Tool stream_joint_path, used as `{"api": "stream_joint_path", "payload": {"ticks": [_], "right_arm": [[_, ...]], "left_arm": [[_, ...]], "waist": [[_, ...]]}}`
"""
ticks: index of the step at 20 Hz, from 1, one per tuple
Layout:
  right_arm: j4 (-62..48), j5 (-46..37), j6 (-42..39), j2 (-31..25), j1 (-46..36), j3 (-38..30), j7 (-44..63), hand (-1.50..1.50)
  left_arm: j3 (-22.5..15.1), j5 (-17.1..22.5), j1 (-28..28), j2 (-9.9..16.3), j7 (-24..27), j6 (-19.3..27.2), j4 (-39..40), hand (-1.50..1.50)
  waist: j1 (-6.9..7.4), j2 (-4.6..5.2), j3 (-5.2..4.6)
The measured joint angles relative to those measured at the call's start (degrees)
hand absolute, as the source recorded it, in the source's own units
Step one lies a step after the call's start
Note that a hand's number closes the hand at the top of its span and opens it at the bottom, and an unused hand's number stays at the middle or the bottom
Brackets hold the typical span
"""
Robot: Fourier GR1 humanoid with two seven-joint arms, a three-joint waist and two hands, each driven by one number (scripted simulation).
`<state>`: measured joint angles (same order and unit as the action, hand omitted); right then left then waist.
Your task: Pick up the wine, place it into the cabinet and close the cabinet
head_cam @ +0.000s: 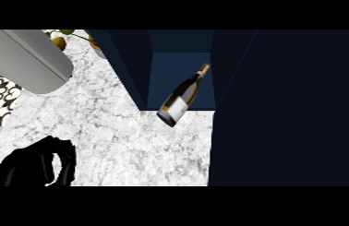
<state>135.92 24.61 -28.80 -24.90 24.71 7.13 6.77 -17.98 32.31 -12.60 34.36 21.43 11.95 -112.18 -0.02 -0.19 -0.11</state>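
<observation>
Wine bottle [182, 97] sits tilted in the open cabinet [178, 68] mouth, base over the tabletop [136, 142] edge. Our left hand [37, 165] has curled fingers, holding nothing. Right hand not visible. Door closing looks next.

Light even, diffuse; source not visible. White marble-patterned table [136, 142] brightest area, evenly lit, no glare. Dark navy cabinet [279, 110] very dim, nearly black at right; inner back panel slightly lighter blue. Dark glass wine bottle with white label [183, 97]: label bright, faint sheen on neck, no clear cast shadow beneath. Grey cylindrical object [34, 59] shaded softly along its curve. Black left hand [37, 165] near featureless, detail lost in darkness.
</observation>
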Motion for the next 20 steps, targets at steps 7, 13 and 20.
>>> {"api": "stream_joint_path", "payload": {"ticks": [7, 13, 20], "right_arm": [[-0.3, 0.7, 0.6, 0.7, -5.0, 7.4, 4.8, 1.5], [-0.4, 1.1, 4.6, 4.1, -13.8, 15.1, 10.7, 1.5], [-1.9, 0.7, 14.3, 13.7, -29.4, 22.5, 21.3, 1.5]], "left_arm": [[3.9, 1.8, -4.2, 1.6, 1.3, -5.4, -0.6, 1.5], [7.2, 3.3, -5.1, 2.4, 1.5, -9.3, 0.6, 1.5], [10.6, 4.5, -5.7, 2.4, 0.9, -13.4, 2.1, 1.5]], "waist": [[0.59, 0.11, 0.04], [0.82, 0.18, 0.03], [0.83, 0.14, 0.03]]}}
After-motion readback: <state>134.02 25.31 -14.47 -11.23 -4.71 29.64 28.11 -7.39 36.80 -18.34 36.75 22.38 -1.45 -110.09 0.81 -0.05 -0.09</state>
